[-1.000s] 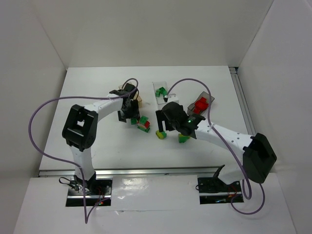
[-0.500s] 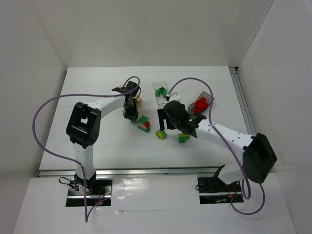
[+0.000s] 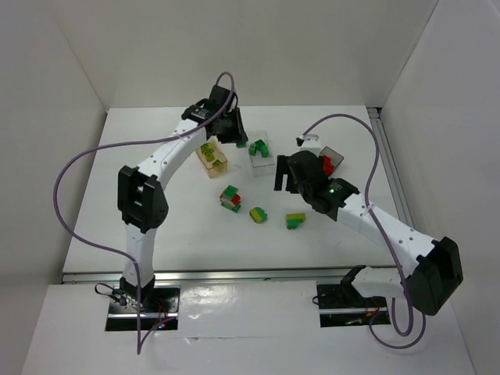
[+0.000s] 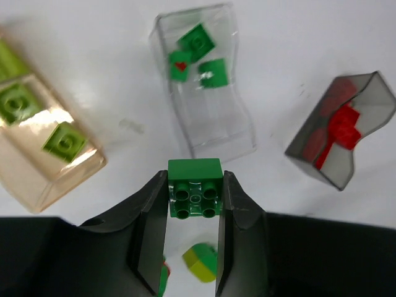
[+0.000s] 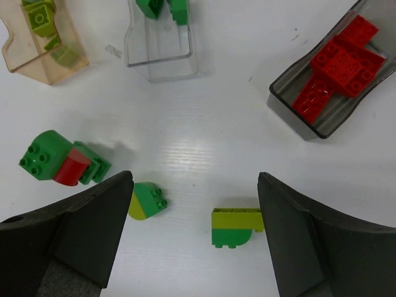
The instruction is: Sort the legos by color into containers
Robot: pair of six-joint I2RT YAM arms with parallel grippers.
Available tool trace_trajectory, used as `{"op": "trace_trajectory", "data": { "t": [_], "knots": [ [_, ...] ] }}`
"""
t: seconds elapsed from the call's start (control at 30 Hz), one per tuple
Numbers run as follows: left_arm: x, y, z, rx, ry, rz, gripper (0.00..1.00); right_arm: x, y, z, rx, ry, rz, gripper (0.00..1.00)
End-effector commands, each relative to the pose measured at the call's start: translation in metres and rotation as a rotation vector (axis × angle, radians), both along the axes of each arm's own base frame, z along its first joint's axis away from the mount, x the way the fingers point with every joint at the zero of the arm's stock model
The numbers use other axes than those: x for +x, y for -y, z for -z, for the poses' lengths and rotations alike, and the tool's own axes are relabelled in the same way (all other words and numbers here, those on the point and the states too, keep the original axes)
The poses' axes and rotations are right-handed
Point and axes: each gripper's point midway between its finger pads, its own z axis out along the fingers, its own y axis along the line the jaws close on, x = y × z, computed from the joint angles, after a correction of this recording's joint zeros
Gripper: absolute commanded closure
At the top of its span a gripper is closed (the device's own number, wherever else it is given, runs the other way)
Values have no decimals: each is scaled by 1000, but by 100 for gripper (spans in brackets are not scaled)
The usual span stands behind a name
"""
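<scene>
White counter (image 3: 156, 203) carries, toward its far edge, the orange-tan bin (image 4: 37, 170) for yellow-green, the clear bin (image 4: 213, 127) for green and the smoky grey bin (image 4: 343, 170) for red. We see the left end effector (image 4: 195, 189) clamped on a green brick (image 4: 195, 199) beside the clear bin, presumably to drop it among its own colour. The right end effector (image 5: 195, 185) hangs wide open and empty over the mixed stacks (image 5: 59, 162) mid-counter, which we judge need splitting.
</scene>
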Motion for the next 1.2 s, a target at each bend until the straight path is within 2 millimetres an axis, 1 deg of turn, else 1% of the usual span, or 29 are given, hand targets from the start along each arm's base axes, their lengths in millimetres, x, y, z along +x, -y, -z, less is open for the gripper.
{"op": "trace_trajectory", "data": {
  "t": [0.0,0.03,0.07,0.1,0.13,0.17,0.2,0.23,0.3,0.37,0.4,0.47,0.5,0.53,0.57,0.6,0.63,0.67,0.7,0.73,0.77,0.8,0.83,0.87,0.9,0.93,0.97,1.13,1.17],
  "knots": [
    [16,29,-2,-40,19,82,81,-3,20,-4,-1,13,80,12],
    [22,32,-3,-44,29,83,81,-5,23,-4,-5,17,88,12],
    [28,38,11,-47,9,93,80,-4,27,-2,-3,10,103,12],
    [35,45,0,-72,39,103,80,-7,28,-4,-3,10,103,12],
    [39,47,2,-73,42,103,78,-6,29,-4,1,12,116,12],
    [42,52,16,-85,13,108,77,-7,33,-2,-7,2,126,12],
    [45,57,13,-101,23,118,77,-7,33,-5,7,8,132,10],
    [50,61,16,-113,32,126,74,-8,36,-4,-5,4,140,10],
    [53,69,20,-144,31,143,49,-7,39,-6,9,11,154,10],
    [54,76,19,-172,35,167,28,-9,40,-5,2,2,154,10],
    [54,76,19,-172,35,168,27,-9,40,-5,2,2,154,10],
    [49,73,-1,-175,63,177,24,-11,38,-2,4,-13,140,10],
    [47,69,-8,-162,82,179,24,-12,36,-2,11,-20,128,10],
    [42,64,-8,-145,78,177,24,-12,26,-4,42,-21,85,12],
    [36,58,-36,-148,125,176,26,-14,19,1,52,-34,41,12],
    [32,49,-43,-118,139,161,26,-14,11,5,57,-40,-9,12],
    [23,42,-36,-95,116,147,26,-18,-2,8,85,-65,-75,12],
    [18,35,-41,-78,125,140,26,-23,-12,15,83,-85,-123,12],
    [9,23,-67,-68,174,110,26,-28,-26,23,76,-111,-177,10],
    [3,15,-71,-47,183,101,26,-32,-35,29,67,-124,-222,9],
    [-8,6,-56,-17,146,89,26,-41,-49,38,70,-158,-297,7],
    [-14,0,-58,-8,147,80,26,-49,-60,56,36,-208,-347,6],
    [-23,-13,-74,-11,173,61,26,-53,-64,68,4,-234,-380,4],
    [-35,-19,-57,8,132,62,27,-54,-70,74,-12,-250,-406,3],
    [-40,-29,-56,18,127,44,27,-51,-73,79,-28,-263,-411,2],
    [-49,-37,-68,4,144,40,27,-52,-76,95,-65,-286,-423,2],
    [-60,-42,-53,20,109,42,27,-53,-81,100,-79,-288,-442,0],
    [-93,-66,-40,41,62,25,27,-40,-85,123,-140,-296,-442,0],
    [-98,-66,-38,40,56,41,27,-36,-87,124,-142,-282,-451,0]
  ]
}}
